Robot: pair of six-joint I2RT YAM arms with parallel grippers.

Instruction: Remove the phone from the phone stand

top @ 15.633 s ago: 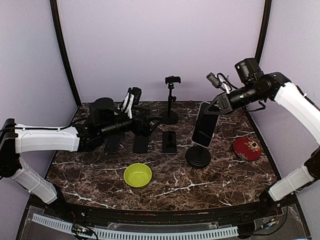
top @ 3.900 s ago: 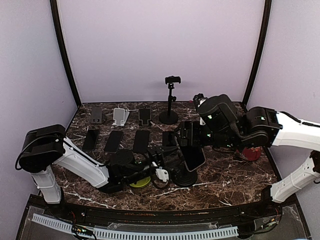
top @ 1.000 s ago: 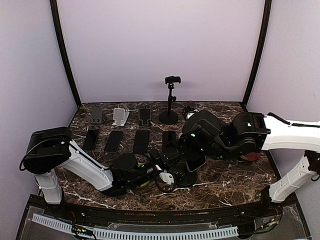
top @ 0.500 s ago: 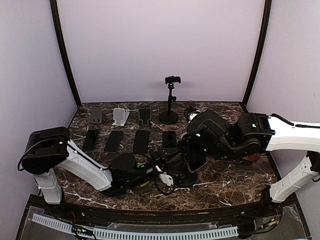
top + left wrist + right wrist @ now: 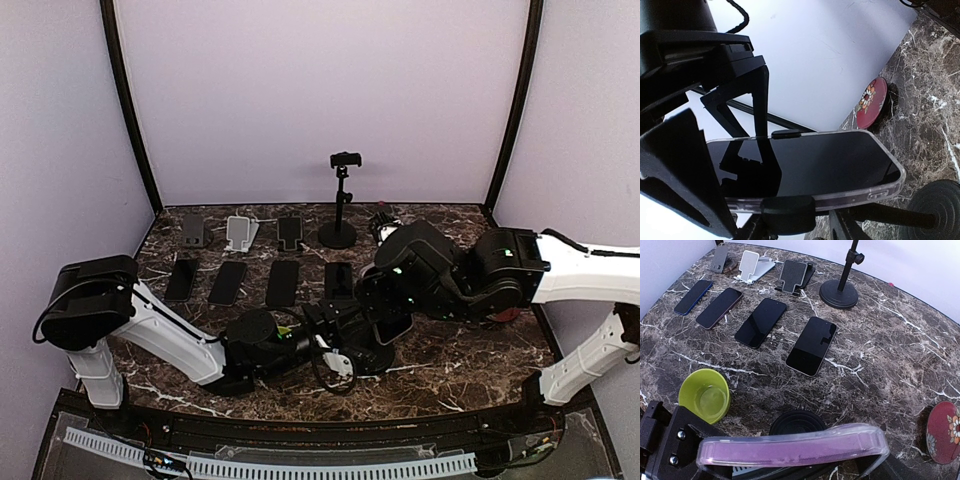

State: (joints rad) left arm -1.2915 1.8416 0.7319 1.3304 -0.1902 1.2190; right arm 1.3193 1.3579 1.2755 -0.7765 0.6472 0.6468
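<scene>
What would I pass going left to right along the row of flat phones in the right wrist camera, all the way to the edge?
blue phone → maroon-edged phone → third black phone → fourth black phone → red flowered coaster

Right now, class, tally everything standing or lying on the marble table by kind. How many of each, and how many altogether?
Flat phones: 4
Clear-cased phone: 1
Small desk stands: 3
Round-base pole stands: 2
Green bowl: 1
Red floral disc: 1
Total: 12
</scene>
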